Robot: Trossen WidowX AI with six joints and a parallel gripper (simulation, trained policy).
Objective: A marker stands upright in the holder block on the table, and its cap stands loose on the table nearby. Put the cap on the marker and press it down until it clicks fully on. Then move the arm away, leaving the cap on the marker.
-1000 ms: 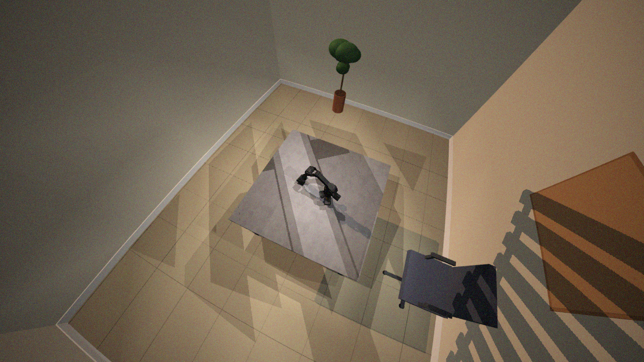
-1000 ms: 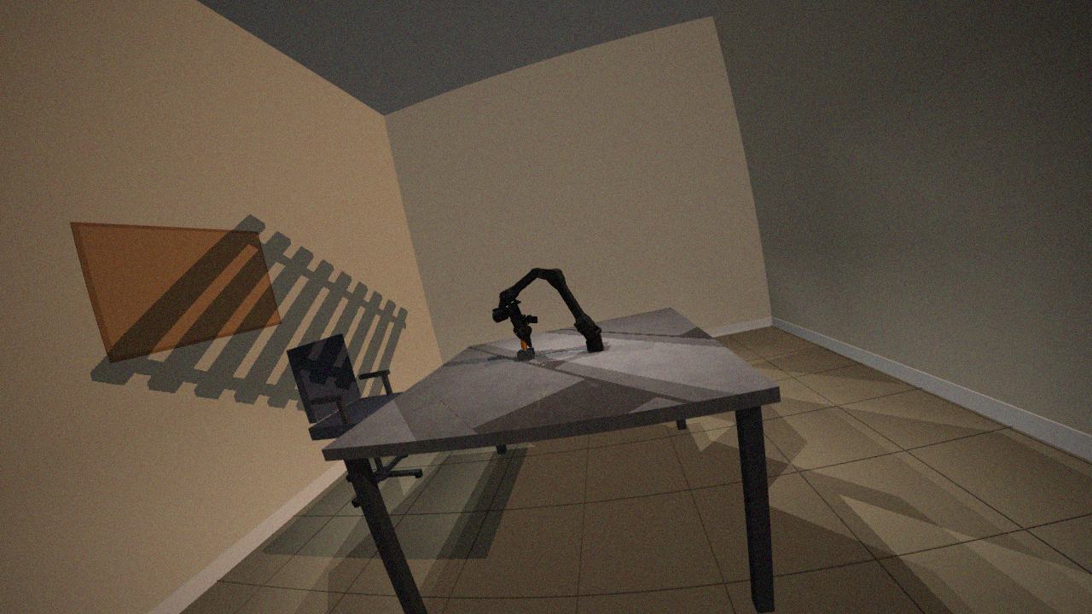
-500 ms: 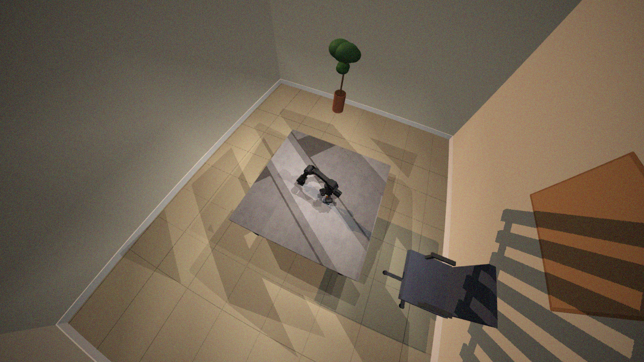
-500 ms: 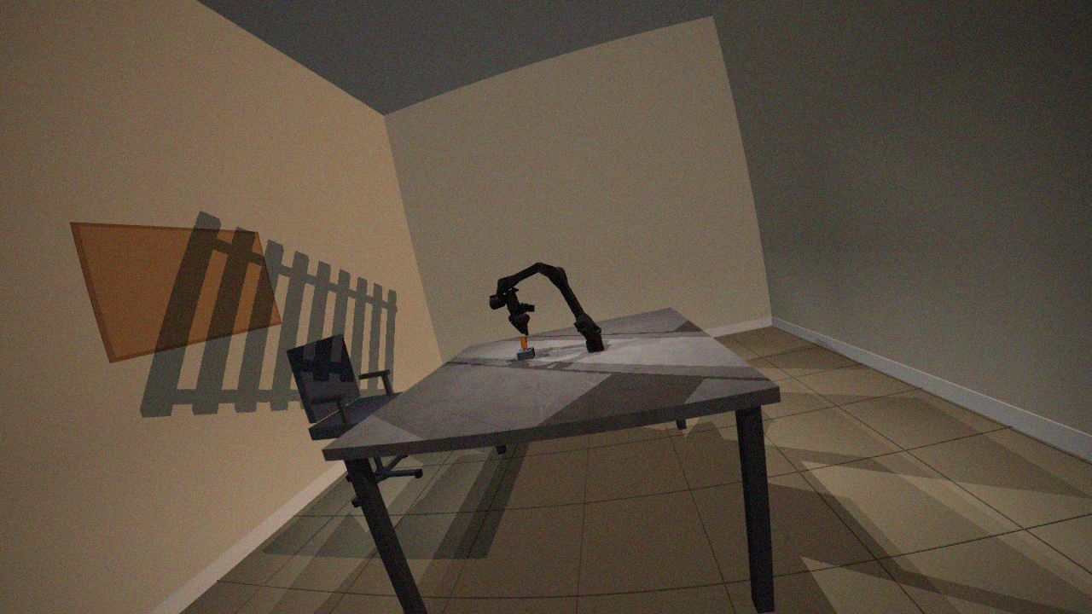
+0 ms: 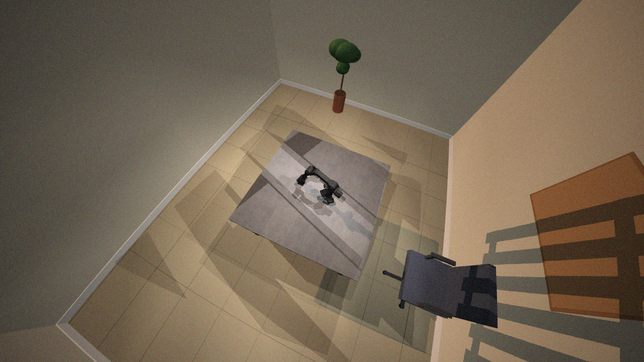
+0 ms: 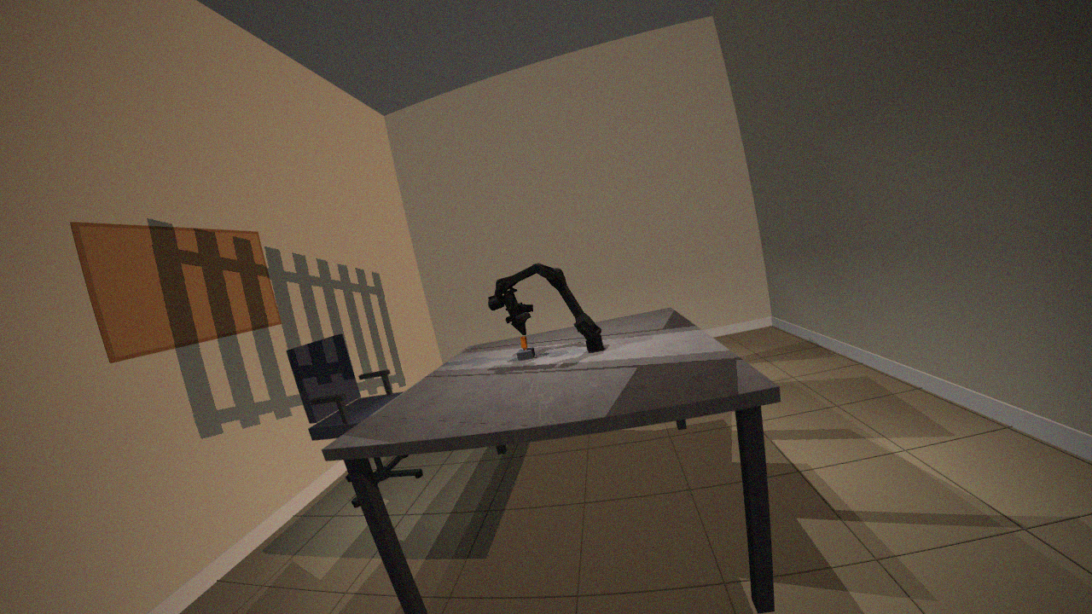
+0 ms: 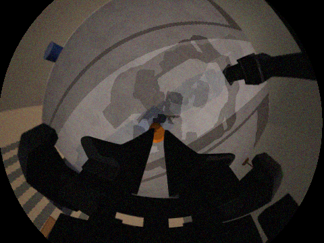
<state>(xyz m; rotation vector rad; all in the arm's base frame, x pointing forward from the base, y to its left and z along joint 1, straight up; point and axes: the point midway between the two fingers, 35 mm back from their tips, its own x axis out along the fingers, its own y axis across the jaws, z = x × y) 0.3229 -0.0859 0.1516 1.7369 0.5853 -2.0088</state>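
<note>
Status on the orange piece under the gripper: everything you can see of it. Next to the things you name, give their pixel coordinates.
The orange piece point(image 6: 524, 343) point(image 7: 158, 134) is a narrow, solid-coloured upright, apparently smooth; plastic is a guess. It stands on or in the grey holder block point(image 6: 525, 355), close to vertical. The wrist view shows it nearly end-on, as a rounded orange patch between the tips of the dark fingers point(image 6: 519, 323). Whether they touch it can't be told. Nor can any seam between marker and cap. The top view doesn't show it.
</note>
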